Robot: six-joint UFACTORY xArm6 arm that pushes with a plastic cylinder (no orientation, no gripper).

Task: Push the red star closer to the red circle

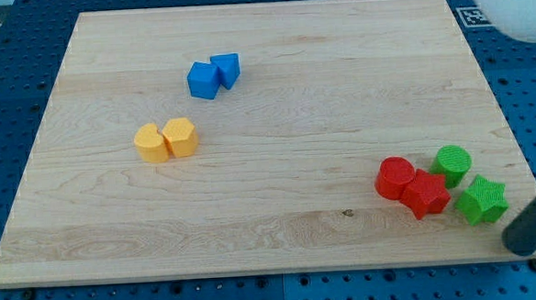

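Note:
The red star (427,194) lies near the board's lower right, touching the red circle (395,177) on its left. My tip (522,243) is the lower end of the dark rod at the view's right edge. It sits right of and below the red star, just past the green star (481,200), just inside the board's right edge.
A green circle (453,164) lies right of the red pair, above the green star. Two blue blocks (214,76) touch at the upper middle. Two yellow blocks (165,141) touch at the left middle. The wooden board (272,223) rests on a blue pegboard; a white object (518,4) shows at the top right.

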